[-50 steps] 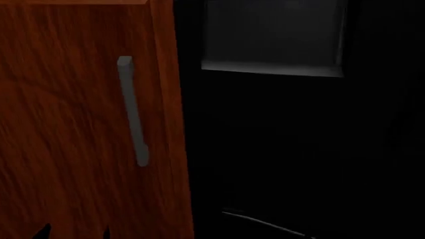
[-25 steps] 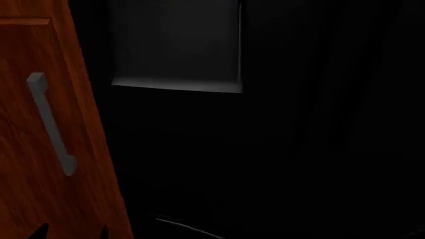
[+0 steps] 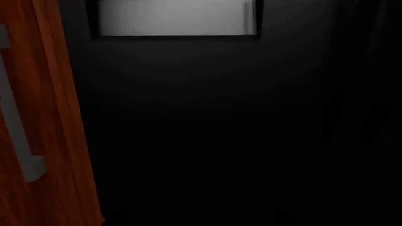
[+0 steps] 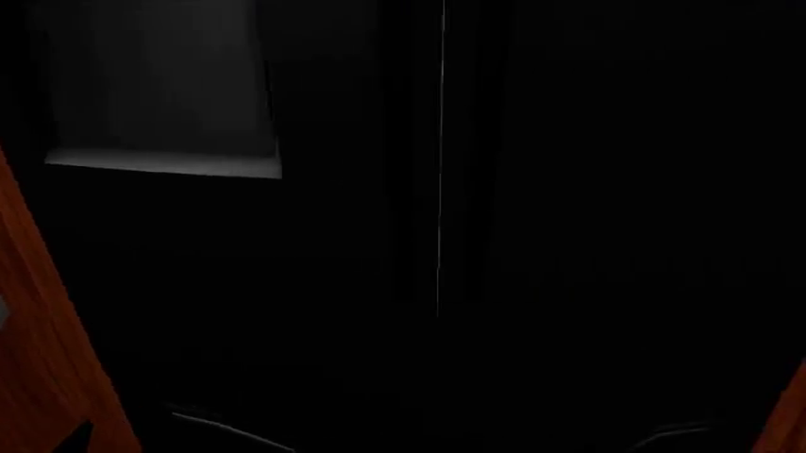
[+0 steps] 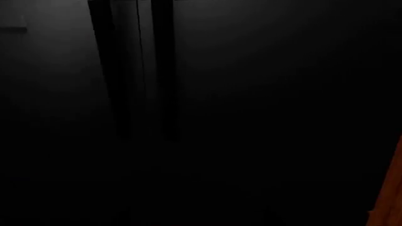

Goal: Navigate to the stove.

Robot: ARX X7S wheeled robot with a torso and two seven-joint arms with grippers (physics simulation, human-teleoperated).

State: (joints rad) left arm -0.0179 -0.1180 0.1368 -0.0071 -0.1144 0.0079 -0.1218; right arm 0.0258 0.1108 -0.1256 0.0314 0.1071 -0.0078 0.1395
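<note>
Stove, with its knobs, cooktop and bar handle, shows in none of the three views, so its place relative to either gripper's fingers cannot be told. What fills the head view is a tall black appliance [image 4: 529, 236], smooth and nearly featureless, with a thin bright vertical seam [image 4: 441, 160] running down its front and a grey recessed panel [image 4: 158, 94], rectangular with a lighter lower ledge, set into its upper left part. A sliver of reddish-brown wood-grain cabinet [image 4: 51, 359] edges the head view's lower left, and another sliver of the same wood [image 4: 787, 415] shows at the lower right. In the left wrist view the same grey panel [image 3: 176, 18] sits in the black front, beside a wood cabinet door [image 3: 60, 117] carrying a straight grey bar handle [image 3: 19, 136]. The right wrist view gives the dark front with two darker vertical bands [image 5: 135, 70], and a sliver of reddish-brown wood at the lower right. Of the arms and grippers only a dark gripper tip is visible, at the bottom left of the head view, so their pose, and whether the fingers are spread or closed, cannot be told.
</note>
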